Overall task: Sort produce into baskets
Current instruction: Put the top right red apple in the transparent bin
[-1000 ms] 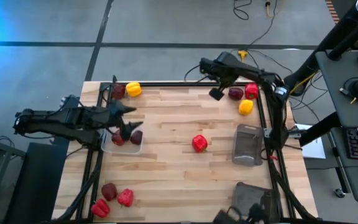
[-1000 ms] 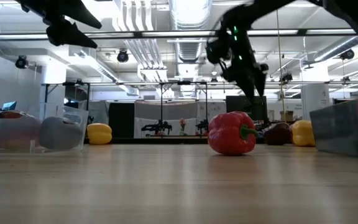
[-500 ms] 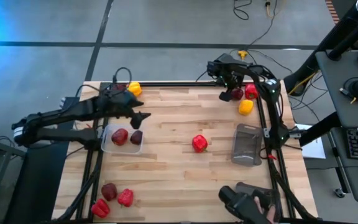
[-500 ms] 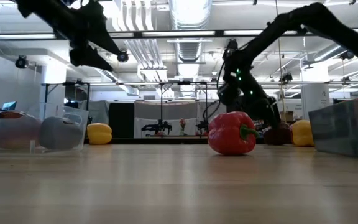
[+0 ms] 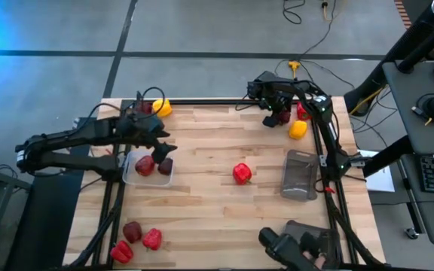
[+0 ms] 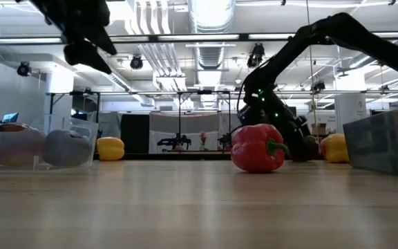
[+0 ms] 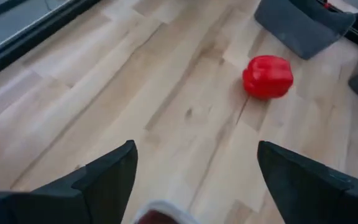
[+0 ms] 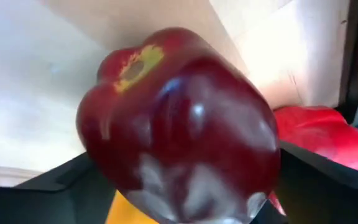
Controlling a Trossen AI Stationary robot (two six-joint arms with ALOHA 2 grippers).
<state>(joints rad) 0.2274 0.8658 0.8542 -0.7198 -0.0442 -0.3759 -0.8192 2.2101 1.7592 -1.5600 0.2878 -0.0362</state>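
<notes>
Dark maroon pepper (image 8: 179, 118) sits at the table's far right corner, between the fingers of the right gripper (image 5: 277, 117), which are around it; closed or not, cannot tell. Just beside it: a bright red pepper (image 8: 319, 134) and a yellow one (image 5: 297, 129). Left gripper (image 5: 164, 147), fingers wide open, holds nothing, above the clear basket (image 5: 130, 175) w/ two maroon pieces. Red pepper (image 5: 242, 173) lies mid-table.
</notes>
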